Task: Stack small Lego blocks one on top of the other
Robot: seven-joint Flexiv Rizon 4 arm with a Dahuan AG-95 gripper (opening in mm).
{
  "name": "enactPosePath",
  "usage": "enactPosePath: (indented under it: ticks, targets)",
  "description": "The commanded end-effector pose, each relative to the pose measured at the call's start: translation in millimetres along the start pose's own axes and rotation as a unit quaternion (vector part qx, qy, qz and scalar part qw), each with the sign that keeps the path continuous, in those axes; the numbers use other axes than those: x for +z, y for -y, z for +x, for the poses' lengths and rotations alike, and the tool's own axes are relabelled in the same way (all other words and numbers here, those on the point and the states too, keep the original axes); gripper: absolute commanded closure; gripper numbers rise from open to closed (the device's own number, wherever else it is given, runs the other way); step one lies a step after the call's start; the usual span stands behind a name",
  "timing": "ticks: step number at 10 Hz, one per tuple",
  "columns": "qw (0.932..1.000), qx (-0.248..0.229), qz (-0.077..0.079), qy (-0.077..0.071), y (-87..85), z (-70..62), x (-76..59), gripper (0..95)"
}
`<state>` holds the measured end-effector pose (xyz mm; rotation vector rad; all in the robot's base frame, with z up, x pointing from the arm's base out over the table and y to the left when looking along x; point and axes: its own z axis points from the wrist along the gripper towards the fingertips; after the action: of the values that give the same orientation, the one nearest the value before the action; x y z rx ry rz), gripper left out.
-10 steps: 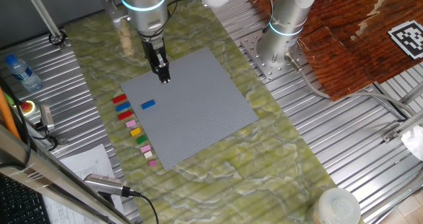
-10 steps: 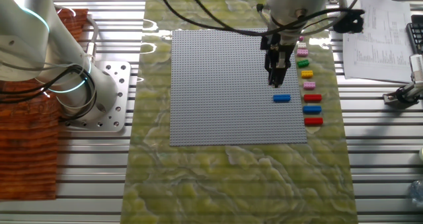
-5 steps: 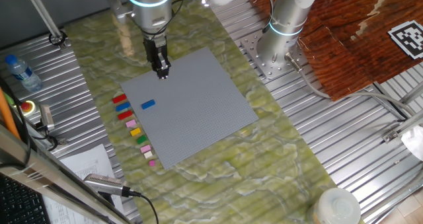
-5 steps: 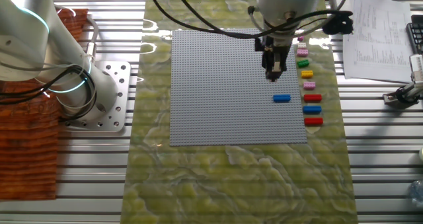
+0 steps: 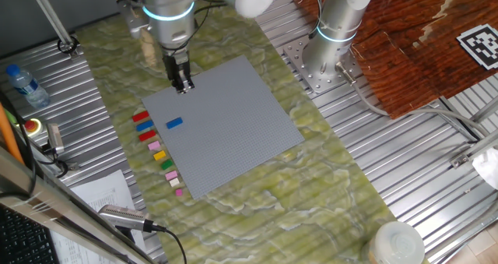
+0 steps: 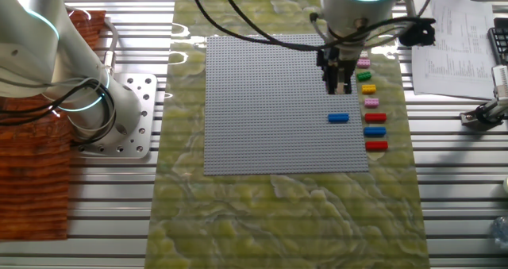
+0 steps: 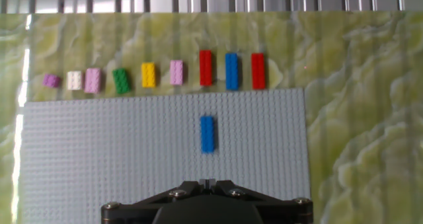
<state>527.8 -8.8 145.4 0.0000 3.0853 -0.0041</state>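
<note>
A blue small Lego block [image 5: 174, 123] lies alone on the grey baseplate [image 5: 233, 132]; it also shows in the other fixed view [image 6: 338, 118] and in the hand view [image 7: 207, 133]. Beside the plate's edge lies a row of blocks: red [image 7: 257, 71], blue [image 7: 231, 71], red [image 7: 206, 68], pink [image 7: 176, 72], yellow [image 7: 149, 74], green [image 7: 121, 80] and smaller pale ones [image 7: 92, 80]. My gripper [image 5: 184, 87] hangs above the plate near its edge, apart from the blue block. Its jaws are together and hold nothing. It also shows in the other fixed view [image 6: 340, 90] and in the hand view [image 7: 208, 181].
A second robot arm's base [image 5: 331, 54] stands at the plate's far side. A water bottle [image 5: 23, 85], papers [image 6: 456, 47] and a microphone [image 5: 124, 216] lie off the green mat [image 5: 311, 186]. A white container [image 5: 397, 244] stands at the front right.
My gripper has barely moved. No block has moved.
</note>
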Motion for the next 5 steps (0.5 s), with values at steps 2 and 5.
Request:
enactPosePath:
  ticks: [2,5]
  targets:
    - [0.9999,-0.017,0.001,0.002,10.1,-6.4,7.4,95.0]
    - [0.9997,-0.023,0.001,0.001,21.6,-19.3,19.0,95.0]
